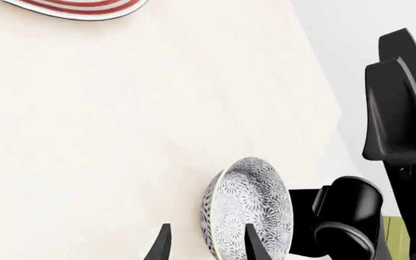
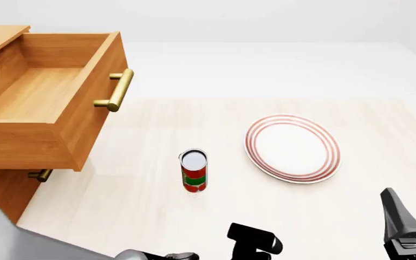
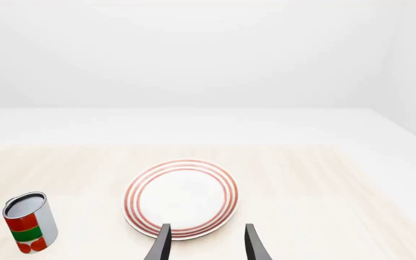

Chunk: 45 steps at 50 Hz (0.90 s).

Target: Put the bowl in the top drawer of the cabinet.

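The bowl [image 1: 248, 208], white with a fine dark floral pattern, shows only in the left wrist view, on the pale table. My left gripper [image 1: 208, 246] is open at the bowl: one fingertip [image 1: 255, 244] overlaps it and the other is off to its side. In the front view the bowl is hidden at the bottom edge by my left arm [image 2: 251, 241]. The top drawer [image 2: 41, 92] of the cabinet [image 2: 6, 189] stands pulled out and empty at the far left, brass handle [image 2: 117, 89] facing the table. My right gripper [image 3: 208, 245] is open and holds nothing, just short of the plate.
A flat white plate with red rings [image 2: 292, 148] lies right of centre. A red, green and white can [image 2: 193, 170] stands upright in the middle. The lower drawer's handle [image 2: 40, 174] peeks out under the open drawer. The right arm's black fingers [image 1: 400, 108] rise beyond the bowl.
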Motion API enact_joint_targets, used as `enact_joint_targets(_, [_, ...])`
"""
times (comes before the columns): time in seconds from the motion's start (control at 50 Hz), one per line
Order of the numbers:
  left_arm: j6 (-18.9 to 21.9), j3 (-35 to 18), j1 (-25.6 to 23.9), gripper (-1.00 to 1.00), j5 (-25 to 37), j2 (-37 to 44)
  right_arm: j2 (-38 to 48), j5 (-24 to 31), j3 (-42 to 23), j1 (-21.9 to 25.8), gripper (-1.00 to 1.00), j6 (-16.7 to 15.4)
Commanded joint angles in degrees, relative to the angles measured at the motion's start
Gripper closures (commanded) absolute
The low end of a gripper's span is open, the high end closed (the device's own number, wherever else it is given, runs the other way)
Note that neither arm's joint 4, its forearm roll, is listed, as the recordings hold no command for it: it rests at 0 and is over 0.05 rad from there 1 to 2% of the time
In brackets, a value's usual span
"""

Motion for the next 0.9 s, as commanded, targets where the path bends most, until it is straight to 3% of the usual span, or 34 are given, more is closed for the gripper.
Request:
enact_joint_targets(0.02, [-0.5,-0.7,-0.6,-1.00,-0.7,1.7,0.0,0.0,0.0,0.0,-1.00,0.0])
enact_joint_targets(0.9, [-3.4,-3.3,-3.3,-1.00,-3.3,8.8,0.0,0.0,0.0,0.0,-1.00,0.0])
